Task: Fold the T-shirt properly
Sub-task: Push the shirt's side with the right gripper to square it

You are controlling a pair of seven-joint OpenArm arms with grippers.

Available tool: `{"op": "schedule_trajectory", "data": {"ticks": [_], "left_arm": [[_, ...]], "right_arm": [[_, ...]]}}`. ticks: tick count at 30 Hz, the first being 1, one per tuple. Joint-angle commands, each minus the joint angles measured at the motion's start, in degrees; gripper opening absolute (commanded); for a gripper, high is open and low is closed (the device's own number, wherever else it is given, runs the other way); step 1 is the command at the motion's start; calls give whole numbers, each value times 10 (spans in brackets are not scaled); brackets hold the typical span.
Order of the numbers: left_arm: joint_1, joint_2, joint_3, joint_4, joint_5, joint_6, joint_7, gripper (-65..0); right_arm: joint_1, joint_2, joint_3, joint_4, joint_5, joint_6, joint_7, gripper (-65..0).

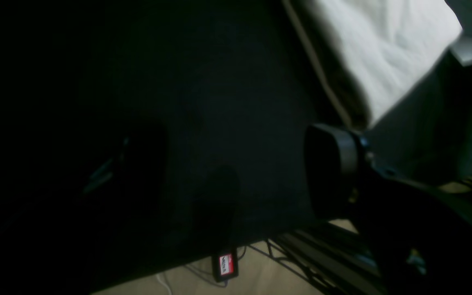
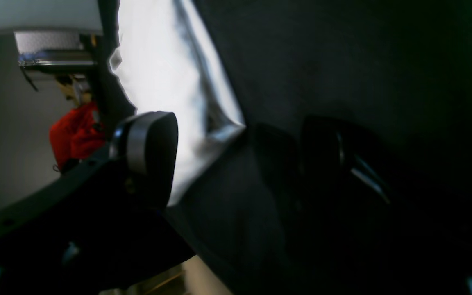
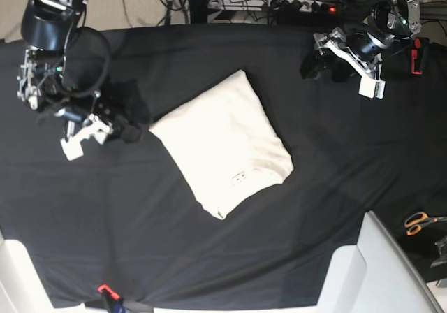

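Note:
The cream T-shirt (image 3: 223, 142) lies folded into a rough rectangle, skewed on the black cloth (image 3: 209, 243) at mid-table. My right gripper (image 3: 129, 121) is at the shirt's left corner with its jaws wide apart and nothing held. In the right wrist view the T-shirt (image 2: 166, 73) shows beyond the right gripper (image 2: 240, 155), its corner just ahead of the gap. My left gripper (image 3: 318, 65) hovers at the back right, well away from the shirt. The left gripper (image 1: 236, 168) is open over bare cloth, with the T-shirt (image 1: 383, 53) at the upper right.
Orange-handled scissors (image 3: 419, 222) lie at the right edge. White bins (image 3: 370, 271) stand at the front right and front left corners. A small red clip (image 3: 105, 290) sits at the front edge. Cables and a power strip (image 3: 300, 5) run behind the table.

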Motion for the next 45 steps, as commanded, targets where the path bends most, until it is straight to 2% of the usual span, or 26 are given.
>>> {"op": "schedule_trajectory", "data": {"ticks": [1,5,12,18,23,25,32,45], "left_arm": [[2,-3,-5,9,-12,-7,-8,-138],[0,-2,-6,9,-12,-7,-8,-138],[-1,-2,-4,9,-12,-7,-8,-138],[-1,-2,-6,6,-12,-7,-8,-138],[-1,-2,-6,5,-12,-7,-8,-138],[-1,-2,-5,5,-12,-7,-8,-138],[-1,-2,-6,5,-12,-7,-8,-138],[-1,-3,-7,4,-12,-7,-8,-138]], "right_arm": [[12,3,1,1,-2,0,1,-201],[12,-2,1,0,-2,0,1,-204],[10,-33,0,-2,-4,0,-4,-204],[11,-38,0,-2,-4,0,-5,-206],[12,-44,0,-2,-4,0,-5,-309],[13,-44,0,-2,-4,0,-5,-324],[13,-45,0,-2,-4,0,-1,-323],[26,-65,-1,-2,-4,-1,-5,-336]]}}
